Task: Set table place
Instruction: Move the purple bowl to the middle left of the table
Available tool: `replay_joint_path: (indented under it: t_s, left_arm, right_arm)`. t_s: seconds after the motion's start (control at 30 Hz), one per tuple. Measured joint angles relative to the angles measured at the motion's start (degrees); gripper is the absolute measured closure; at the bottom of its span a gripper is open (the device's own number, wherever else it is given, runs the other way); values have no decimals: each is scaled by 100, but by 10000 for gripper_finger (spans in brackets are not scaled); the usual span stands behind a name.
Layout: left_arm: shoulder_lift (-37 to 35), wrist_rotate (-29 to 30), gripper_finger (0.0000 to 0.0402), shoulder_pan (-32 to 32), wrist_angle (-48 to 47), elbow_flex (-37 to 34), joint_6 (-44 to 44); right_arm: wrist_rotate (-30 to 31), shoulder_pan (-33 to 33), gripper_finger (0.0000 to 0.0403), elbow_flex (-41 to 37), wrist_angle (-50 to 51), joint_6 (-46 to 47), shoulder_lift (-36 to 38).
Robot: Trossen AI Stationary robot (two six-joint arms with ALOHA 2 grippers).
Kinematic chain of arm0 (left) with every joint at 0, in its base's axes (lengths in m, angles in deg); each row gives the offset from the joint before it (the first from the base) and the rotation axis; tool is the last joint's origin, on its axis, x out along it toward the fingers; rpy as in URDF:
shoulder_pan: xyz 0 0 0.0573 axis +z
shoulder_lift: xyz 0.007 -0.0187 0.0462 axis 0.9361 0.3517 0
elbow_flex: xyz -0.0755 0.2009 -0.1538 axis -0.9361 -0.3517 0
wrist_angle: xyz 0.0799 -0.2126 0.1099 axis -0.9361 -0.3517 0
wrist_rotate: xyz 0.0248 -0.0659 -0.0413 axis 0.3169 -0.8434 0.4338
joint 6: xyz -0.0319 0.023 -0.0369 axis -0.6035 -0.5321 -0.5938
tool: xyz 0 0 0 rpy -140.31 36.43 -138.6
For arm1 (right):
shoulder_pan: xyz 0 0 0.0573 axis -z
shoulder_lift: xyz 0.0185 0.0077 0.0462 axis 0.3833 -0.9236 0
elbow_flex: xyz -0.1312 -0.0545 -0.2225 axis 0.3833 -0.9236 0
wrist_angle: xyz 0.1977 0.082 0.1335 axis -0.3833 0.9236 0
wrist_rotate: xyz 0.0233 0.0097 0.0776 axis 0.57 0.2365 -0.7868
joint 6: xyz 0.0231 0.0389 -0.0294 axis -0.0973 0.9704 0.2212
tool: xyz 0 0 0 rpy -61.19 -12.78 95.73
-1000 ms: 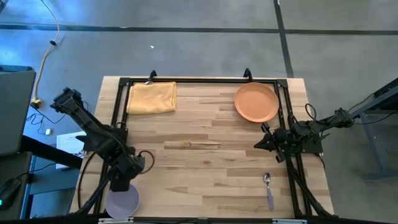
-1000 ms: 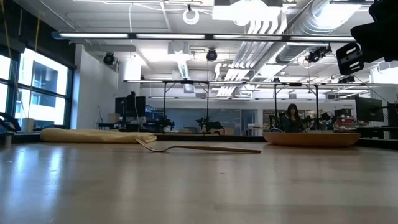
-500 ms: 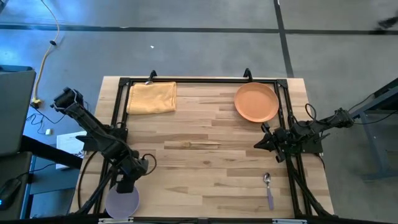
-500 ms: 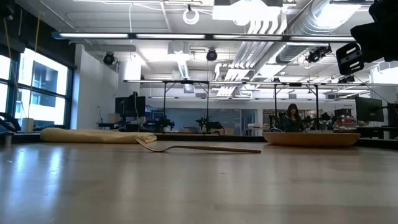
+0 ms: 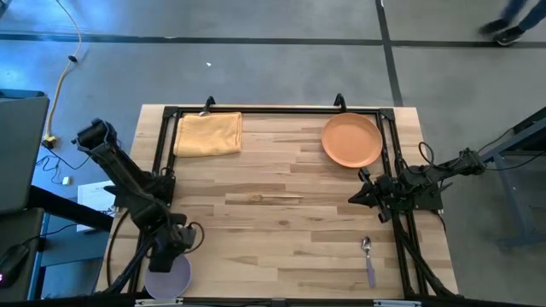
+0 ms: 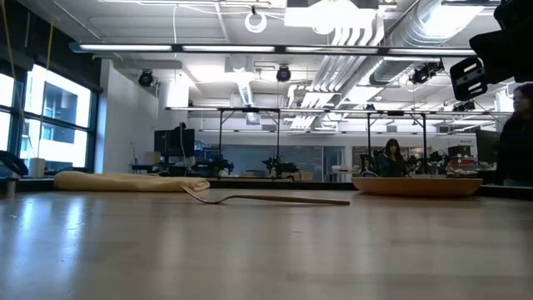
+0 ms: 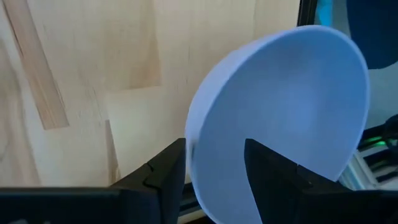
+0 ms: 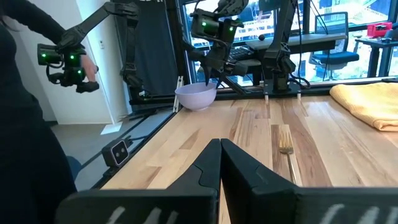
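A lavender bowl (image 5: 167, 278) stands at the table's near left corner. My left gripper (image 5: 171, 252) is open and points down over the bowl's far rim. In the left wrist view one finger (image 7: 163, 169) stands outside the rim (image 7: 193, 149) and the other (image 7: 268, 167) inside the bowl (image 7: 292, 106). My right gripper (image 5: 353, 199) is shut and empty at the table's right side, above the wood. A wooden fork (image 5: 277, 199) lies mid-table. An orange plate (image 5: 351, 140) and a yellow cloth (image 5: 207, 135) lie at the far edge. My left gripper's fingers straddle the bowl's far rim (image 7: 190, 163) from above, one inside and one outside. I cannot tell whether either finger touches it. The bowl stands on the table.
A spoon with a purple handle (image 5: 368, 259) lies near the right front. A black rail frame (image 5: 273, 110) runs around the tabletop (image 5: 281, 239). A person in dark clothes (image 8: 25, 124) stands beyond the table's near left corner, and another shows at the low view's right edge (image 6: 518, 133).
My left gripper has moved a little toward the table's near edge, down onto the bowl's rim. The bowl has stayed in place. A person has come into the low view at its right edge.
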Motion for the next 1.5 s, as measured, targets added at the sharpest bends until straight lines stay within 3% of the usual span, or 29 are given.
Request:
replay_joint_path:
  t_s: [0.37, 0.47, 0.67, 0.97, 1.23, 1.5]
  left_arm:
    - [609, 14, 256, -53, 39, -137, -197]
    - [710, -55, 283, -53, 155, -137, -178]
    - [776, -150, 390, -53, 193, -135, -189]
    - [754, -267, 395, 53, 339, -91, -430]
    - [364, -263, 399, 778, 29, 425, -414]
    - [-158, -246, 400, 2198, -1194, 1225, 74]
  right_arm:
    - [4, 0, 402, 2, 2, -2, 0]
    - [16, -1, 402, 2, 1, 11, 0]
    - [36, 0, 402, 1, -1, 10, 0]
    - [85, -1, 402, 1, -12, -2, 0]
    - [85, -1, 402, 0, -13, 4, 0]
    - [85, -1, 402, 1, -13, 0, 2]
